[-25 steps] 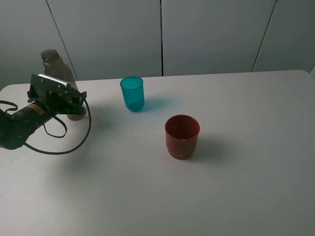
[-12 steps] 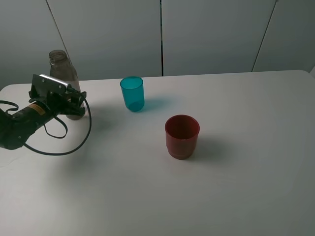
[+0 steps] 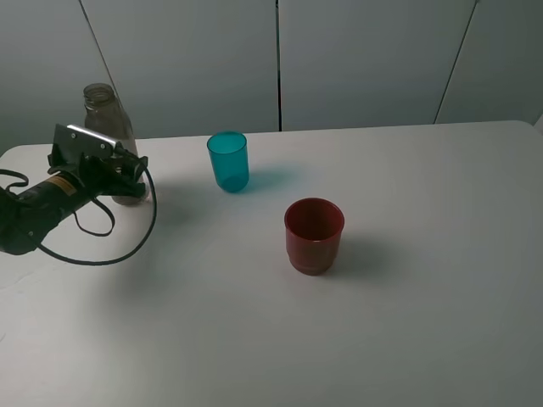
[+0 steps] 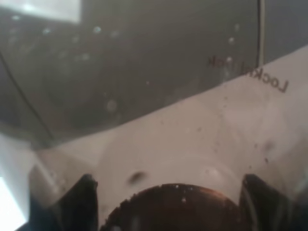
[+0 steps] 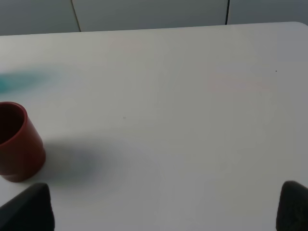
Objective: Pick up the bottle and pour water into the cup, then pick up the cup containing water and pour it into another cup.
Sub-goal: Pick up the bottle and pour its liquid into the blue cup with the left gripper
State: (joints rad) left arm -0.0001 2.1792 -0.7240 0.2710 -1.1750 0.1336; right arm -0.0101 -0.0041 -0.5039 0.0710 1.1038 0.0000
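The bottle (image 3: 106,114) stands at the table's far left, tinted and uncapped. My left gripper (image 3: 127,176) is closed around its lower body. In the left wrist view the bottle (image 4: 144,96) fills the frame between the two fingertips (image 4: 89,192). The teal cup (image 3: 228,161) stands upright to the right of the bottle, apart from it. The dark red cup (image 3: 314,235) stands upright nearer the front middle and also shows in the right wrist view (image 5: 17,144). My right gripper (image 5: 163,207) is open and empty, away from the red cup; it is out of the exterior view.
The white table (image 3: 407,297) ends at grey wall panels (image 3: 365,59) behind it. A black cable (image 3: 110,254) loops on the table below my left arm.
The bottle's top has shifted right, from leaning to upright, in the left gripper. The gripper has stayed at the same height. The cups have not moved.
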